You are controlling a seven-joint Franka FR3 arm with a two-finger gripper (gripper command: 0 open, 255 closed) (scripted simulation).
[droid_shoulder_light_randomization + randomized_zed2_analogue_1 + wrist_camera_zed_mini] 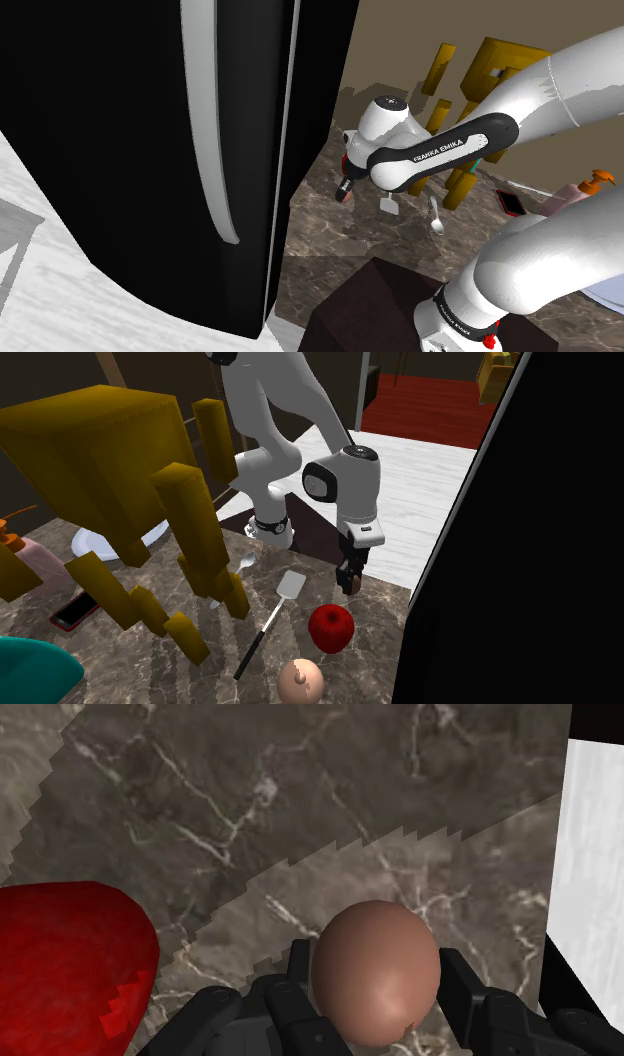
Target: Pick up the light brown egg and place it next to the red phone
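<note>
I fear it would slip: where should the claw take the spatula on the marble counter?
The spatula lies flat, so come from straight above and close the claw across its thin dark handle; the white blade is probably too wide.

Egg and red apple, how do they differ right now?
The egg is light brown; the apple is deep red. The egg is clasped in the end effector; the apple rests on the marble counter. Both are smooth and rounded.

Smooth brown egg [375,972] clasped between the jaws
</note>
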